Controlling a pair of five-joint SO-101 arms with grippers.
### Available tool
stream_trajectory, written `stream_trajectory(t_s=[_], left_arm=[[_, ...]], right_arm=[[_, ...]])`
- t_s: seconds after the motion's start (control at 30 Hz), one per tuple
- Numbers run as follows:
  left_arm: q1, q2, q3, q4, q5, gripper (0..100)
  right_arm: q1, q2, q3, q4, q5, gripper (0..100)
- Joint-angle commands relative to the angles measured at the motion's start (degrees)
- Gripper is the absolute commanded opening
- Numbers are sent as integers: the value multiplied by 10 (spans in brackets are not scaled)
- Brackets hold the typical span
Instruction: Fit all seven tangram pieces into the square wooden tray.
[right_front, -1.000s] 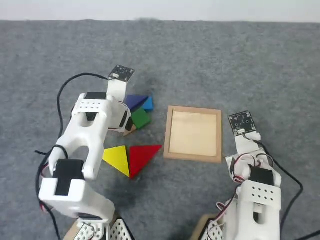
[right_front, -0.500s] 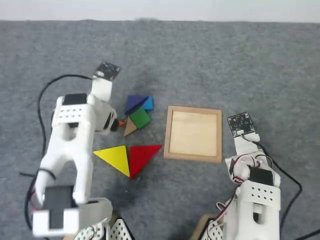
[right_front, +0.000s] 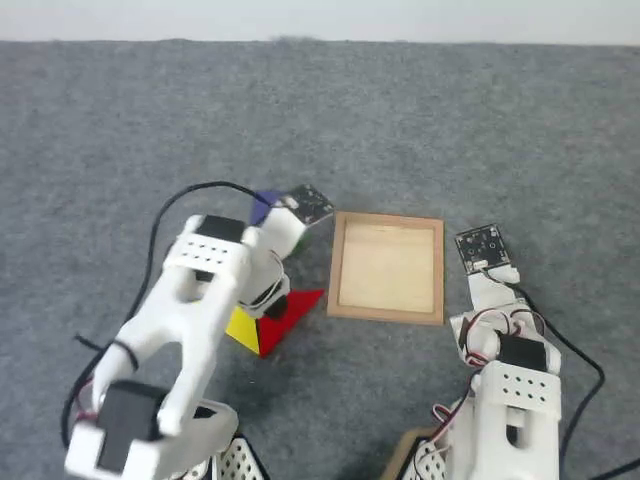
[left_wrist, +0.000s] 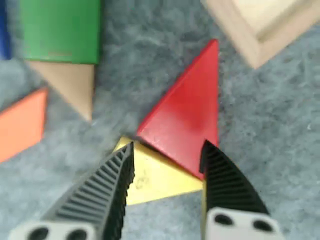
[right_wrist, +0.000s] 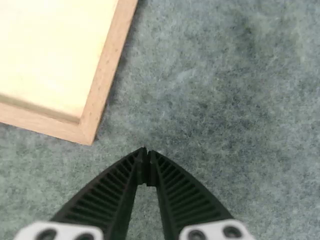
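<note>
Looking down from the high view, finds the square wooden tray (right_front: 335, 268) just right of centre, flat on the grey carpet (right_front: 480, 120), with its pale floor on show. Puts the left arm (right_front: 200, 300) across the lower left of the frame, stretched up toward the middle and covering most of the loose pieces. Leaves the red triangle (right_front: 303, 302) peeking out just beside the tray's lower-left corner, the yellow triangle (right_front: 243, 330) touching it on the left, and a sliver of a dark blue piece (right_front: 262, 206) above the arm. From the left wrist, shows the left gripper (left_wrist: 167, 146) with fingers spread apart, low over the red-yellow seam. Beyond them, takes in a green square (left_wrist: 60, 30), a tan triangle (left_wrist: 70, 85) right against it, and an orange piece (left_wrist: 20, 125) nearby. Places the right arm (right_front: 505, 380) in the lower right of the frame, below the tray's right side. From the right wrist, shows the right gripper (right_wrist: 146, 159) pressed together, tip against tip, over carpet just off a tray corner.
</note>
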Motion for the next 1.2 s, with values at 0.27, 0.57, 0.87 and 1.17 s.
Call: stream_trajectory(t_s=[0.27, 0.57, 0.87, 1.17], left_arm=[[-3, 136, -29, -87, -11, 225], [3, 203, -73, -11, -37, 225], [-3, 203, -65, 26, -40, 224], [3, 202, -51, 32, -64, 224]], right_arm=[[-5, -16, -6, 5, 6, 10], [-5, -16, -6, 5, 7, 10], [-5, -16, -6, 5, 7, 10], [-5, -16, -6, 5, 8, 10]])
